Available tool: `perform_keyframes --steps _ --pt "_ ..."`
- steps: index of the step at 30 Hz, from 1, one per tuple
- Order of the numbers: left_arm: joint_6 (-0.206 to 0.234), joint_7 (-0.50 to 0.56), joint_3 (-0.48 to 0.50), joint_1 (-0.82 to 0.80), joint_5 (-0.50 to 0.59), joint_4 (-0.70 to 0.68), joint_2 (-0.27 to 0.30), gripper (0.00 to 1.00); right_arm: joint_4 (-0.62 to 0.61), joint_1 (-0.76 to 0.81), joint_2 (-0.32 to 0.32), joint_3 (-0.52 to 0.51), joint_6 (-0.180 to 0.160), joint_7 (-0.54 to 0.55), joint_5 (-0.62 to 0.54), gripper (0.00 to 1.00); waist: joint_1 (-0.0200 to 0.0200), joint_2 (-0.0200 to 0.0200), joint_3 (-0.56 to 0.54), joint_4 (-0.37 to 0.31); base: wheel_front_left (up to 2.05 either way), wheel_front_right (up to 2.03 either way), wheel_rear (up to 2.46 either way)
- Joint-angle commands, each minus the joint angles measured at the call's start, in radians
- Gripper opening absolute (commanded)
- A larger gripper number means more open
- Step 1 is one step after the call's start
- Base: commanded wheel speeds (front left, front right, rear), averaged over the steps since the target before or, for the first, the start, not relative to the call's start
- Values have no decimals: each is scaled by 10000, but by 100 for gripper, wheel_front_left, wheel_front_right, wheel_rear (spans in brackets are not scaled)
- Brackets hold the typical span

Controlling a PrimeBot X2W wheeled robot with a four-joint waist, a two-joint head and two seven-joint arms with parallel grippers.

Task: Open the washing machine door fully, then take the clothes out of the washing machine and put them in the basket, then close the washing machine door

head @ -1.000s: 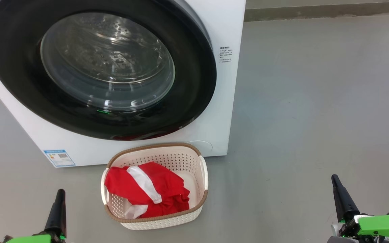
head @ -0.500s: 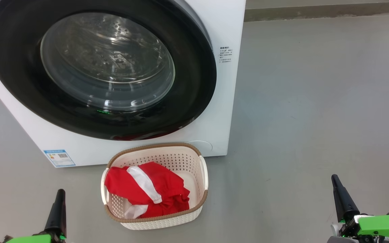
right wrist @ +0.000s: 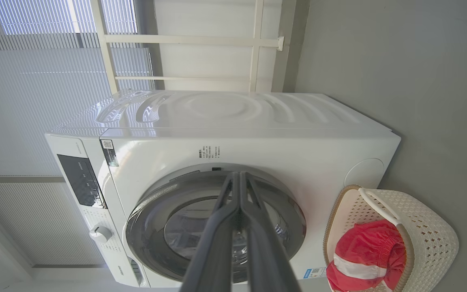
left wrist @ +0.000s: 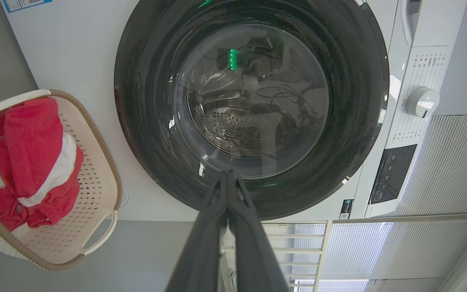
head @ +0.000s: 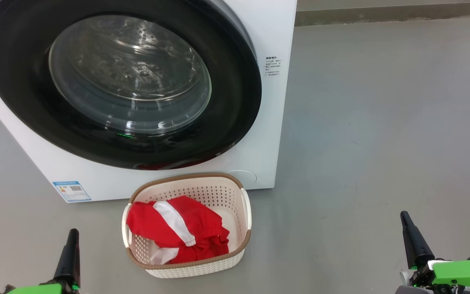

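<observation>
Since the washing machine door (head: 125, 81) looks closed and the clothes (head: 178, 228) lie in the basket (head: 186, 176), the task seems finished; the left end effector (head: 73, 233) and right end effector (head: 403, 215), pinched empty, need only park.

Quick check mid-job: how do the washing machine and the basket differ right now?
The washing machine is a big white box; the basket is small, cream, with perforated sides. The washing machine is shut by its black-rimmed door; the basket is open-topped. Through the door, the washing machine's drum shows no red fabric; the basket holds the red clothes. Both stand on the grey floor.
</observation>
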Motion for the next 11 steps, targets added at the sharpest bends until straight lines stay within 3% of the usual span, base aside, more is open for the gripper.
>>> perform_keyframes --steps 1,11 --pt "-31 71 328 -387 -33 -198 164 0 -301 -413 -37 239 -11 80 40 0 0 0 0 0 0 0 0" --pt "-31 71 328 -387 -34 -198 164 0 -301 -412 -37 239 -11 79 41 0 0 0 0 0 0 0 0"
